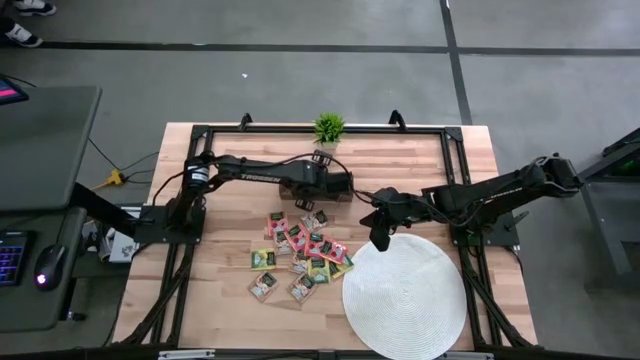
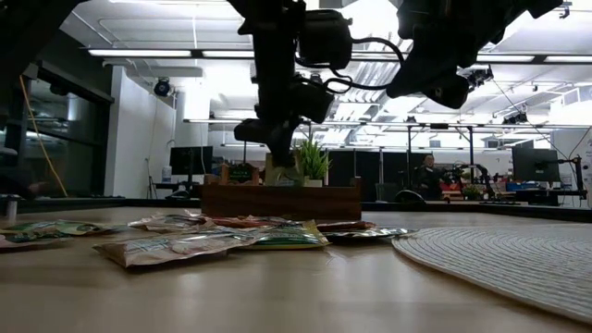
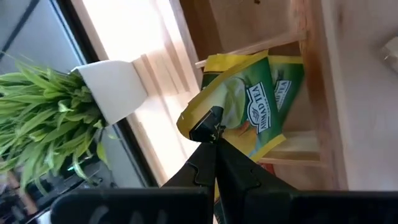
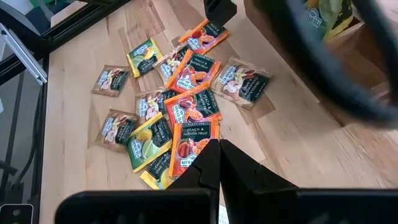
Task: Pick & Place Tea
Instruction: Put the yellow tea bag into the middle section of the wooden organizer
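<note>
L arm [image 1: 262, 170] stretched out, R arm [image 1: 490, 190] bent inward — fingers together.

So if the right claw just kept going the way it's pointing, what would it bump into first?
Probably the red tea packet labelled peach and passion fruit, at the near edge of the tea pile. The shut right claw points straight at it, though depth is hard to judge.
</note>
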Available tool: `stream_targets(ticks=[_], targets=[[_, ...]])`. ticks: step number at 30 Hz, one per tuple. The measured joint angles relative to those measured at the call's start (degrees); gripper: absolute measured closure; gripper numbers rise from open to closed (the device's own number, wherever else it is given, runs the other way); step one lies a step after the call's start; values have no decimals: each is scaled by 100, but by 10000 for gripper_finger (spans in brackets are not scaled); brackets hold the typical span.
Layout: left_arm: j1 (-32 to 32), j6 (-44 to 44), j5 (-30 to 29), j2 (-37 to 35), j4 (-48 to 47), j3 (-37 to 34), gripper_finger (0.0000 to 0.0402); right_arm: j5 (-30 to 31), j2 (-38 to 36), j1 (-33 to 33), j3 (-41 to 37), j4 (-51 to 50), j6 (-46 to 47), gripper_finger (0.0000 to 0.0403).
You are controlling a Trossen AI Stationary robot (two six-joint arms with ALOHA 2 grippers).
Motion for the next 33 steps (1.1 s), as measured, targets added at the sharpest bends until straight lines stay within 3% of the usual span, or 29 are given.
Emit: stream_targets(ticks=[15,33], targets=[[213,206,629,0,132,0,401,-16,0,0,0,0,-2,402],[213,601,666,0,330,0,398,-59,0,0,0,-1,-2,402]])
